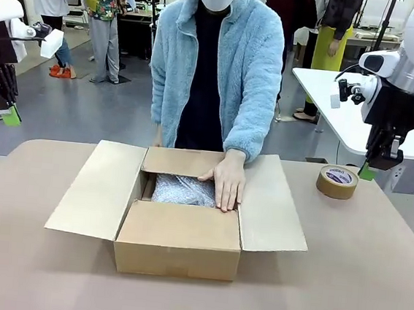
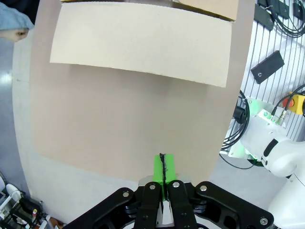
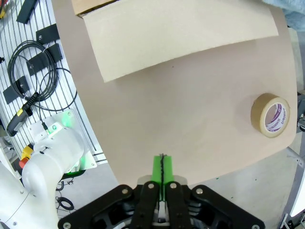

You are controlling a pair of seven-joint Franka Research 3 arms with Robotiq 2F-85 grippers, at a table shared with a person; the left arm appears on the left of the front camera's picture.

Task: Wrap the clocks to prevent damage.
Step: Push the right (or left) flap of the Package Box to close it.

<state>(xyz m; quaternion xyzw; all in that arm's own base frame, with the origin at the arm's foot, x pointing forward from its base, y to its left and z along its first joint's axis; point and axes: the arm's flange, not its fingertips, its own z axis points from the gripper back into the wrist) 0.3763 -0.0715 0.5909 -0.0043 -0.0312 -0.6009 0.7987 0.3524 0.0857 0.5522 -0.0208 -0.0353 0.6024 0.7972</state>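
What the bubble-wrapped bundle (image 1: 183, 190) holds I cannot tell; it lies in the open box (image 1: 177, 249) mid-table, partly under the person's hand (image 1: 228, 180). My left gripper (image 2: 163, 169) and right gripper (image 3: 162, 169) are pinched together, empty, above the tan table (image 1: 357, 272); tape roll (image 1: 336, 181) far right

Fixed view across the table (image 1: 370, 288), plus two wrist views down on its ends.
The front camera sits at the near edge, facing the person (image 1: 207, 74) at the far side, with the box (image 1: 177, 247) mid-frame. The left wrist camera looks down along the left fingers (image 2: 157, 168) from high over the left end, sharing the box's left flap (image 2: 138, 43) with the front view. The right wrist camera, looking along the right fingers (image 3: 156, 168), shares the right flap (image 3: 181, 38) and tape roll (image 3: 259, 110).
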